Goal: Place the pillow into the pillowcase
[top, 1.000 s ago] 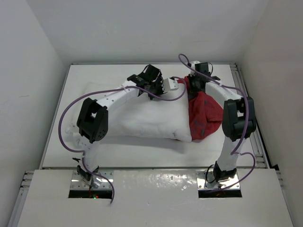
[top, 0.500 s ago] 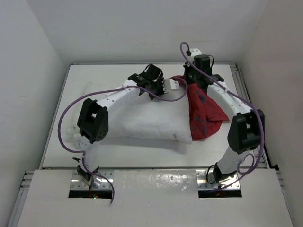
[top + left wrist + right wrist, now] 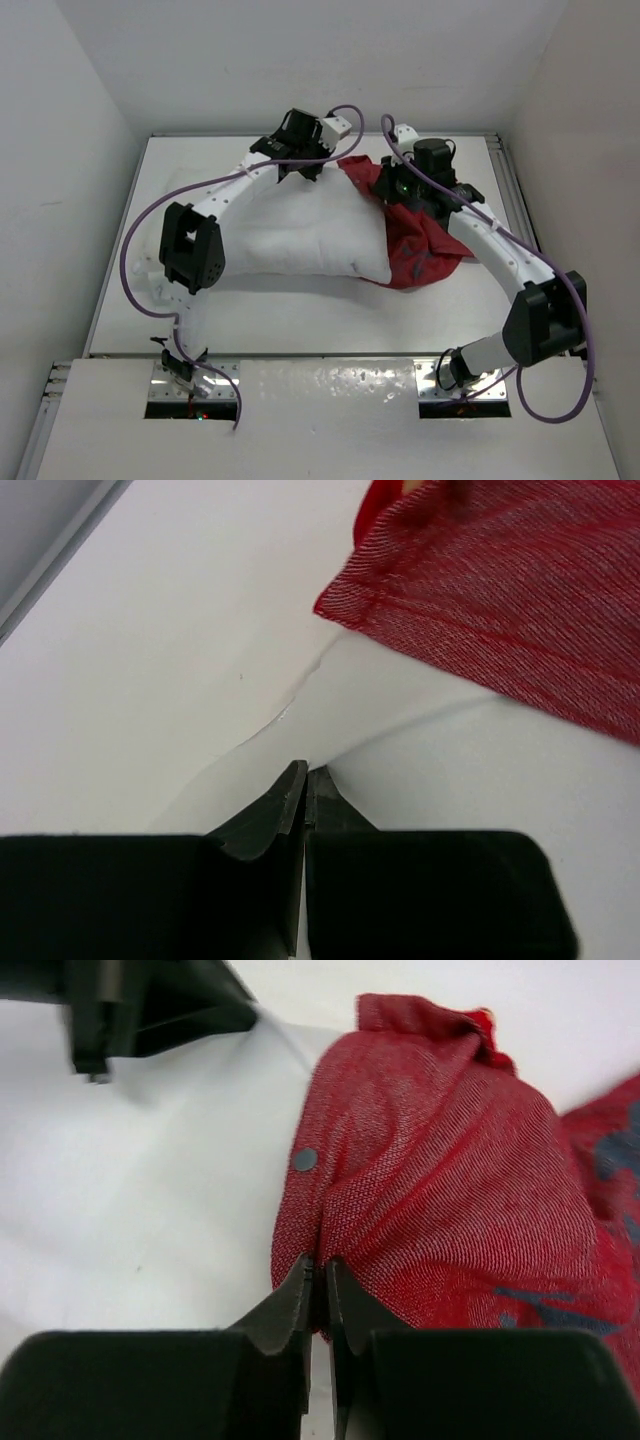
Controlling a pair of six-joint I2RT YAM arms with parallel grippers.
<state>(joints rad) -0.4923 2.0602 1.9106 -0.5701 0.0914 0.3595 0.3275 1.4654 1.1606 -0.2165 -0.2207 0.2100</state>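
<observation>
Thinly clamped on the hem of the pillowcase (image 3: pixel 430 1160), the right gripper (image 3: pixel 318 1265) could slip; the left gripper (image 3: pixel 305 775) seemingly pinched the seam of the pillow (image 3: pixel 290 235).

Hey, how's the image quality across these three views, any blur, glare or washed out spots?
Top external: even soft light, white pillow barely separates from the table. Left wrist: pillowcase weave crisp, left end effector near-black. Right wrist: weave sharp mid-frame, blue print at the right edge blurred.

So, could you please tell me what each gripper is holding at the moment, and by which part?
The right gripper pinches the pillowcase at its open hem, where it overlaps the pillow. The left gripper appears to pinch the pillow's edge seam.
</observation>
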